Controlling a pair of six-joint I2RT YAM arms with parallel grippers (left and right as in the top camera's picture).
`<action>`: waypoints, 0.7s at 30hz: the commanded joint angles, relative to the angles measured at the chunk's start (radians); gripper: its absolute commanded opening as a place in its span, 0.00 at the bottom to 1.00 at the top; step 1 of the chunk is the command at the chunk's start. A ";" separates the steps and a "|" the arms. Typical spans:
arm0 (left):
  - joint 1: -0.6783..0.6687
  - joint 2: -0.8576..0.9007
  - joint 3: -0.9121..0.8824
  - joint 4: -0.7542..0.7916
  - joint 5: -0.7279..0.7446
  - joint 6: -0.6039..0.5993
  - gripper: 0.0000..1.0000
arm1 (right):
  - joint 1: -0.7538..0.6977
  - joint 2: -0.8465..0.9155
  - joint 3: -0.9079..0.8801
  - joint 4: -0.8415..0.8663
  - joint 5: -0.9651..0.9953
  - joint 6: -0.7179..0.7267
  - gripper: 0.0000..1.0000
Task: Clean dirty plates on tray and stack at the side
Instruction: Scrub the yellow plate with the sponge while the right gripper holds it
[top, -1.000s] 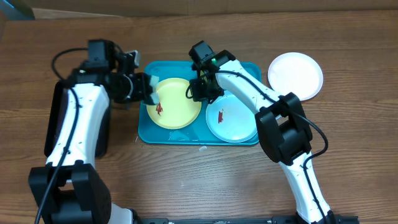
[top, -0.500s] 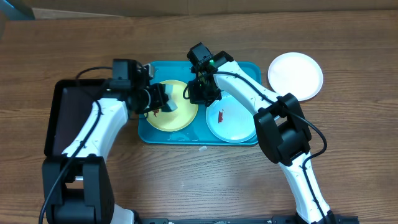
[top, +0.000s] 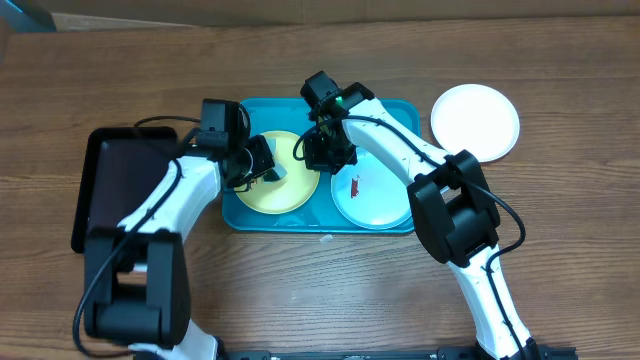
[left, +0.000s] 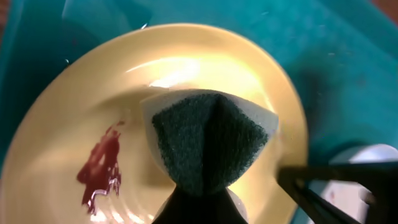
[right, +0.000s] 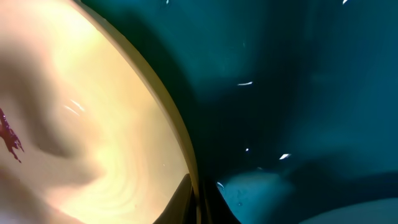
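The teal-blue tray holds a yellow-green plate on its left and a light teal plate with a reddish smear on its right. A white plate lies on the table at the right. My left gripper is shut on a folded sponge, dark green with a white back, held over the yellow-green plate beside a red-brown smear. My right gripper is shut on that plate's right rim, seen pinched between its fingers.
A black tray lies on the table left of the teal-blue tray, under my left arm. A small white scrap lies on the wood in front of the tray. The table's far edge meets cardboard at the top.
My left gripper has moved right with the sponge, from the plate's left edge to over its middle. The right gripper has stayed on the plate's rim.
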 joint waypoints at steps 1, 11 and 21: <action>-0.008 0.066 -0.008 0.026 0.067 -0.036 0.04 | 0.019 -0.003 0.007 -0.003 0.015 0.005 0.04; -0.006 0.122 -0.008 0.022 0.006 -0.035 0.04 | 0.046 -0.003 0.006 0.005 0.053 0.005 0.04; -0.006 0.121 -0.001 -0.216 -0.563 0.029 0.04 | 0.044 -0.003 0.006 -0.019 0.100 0.005 0.04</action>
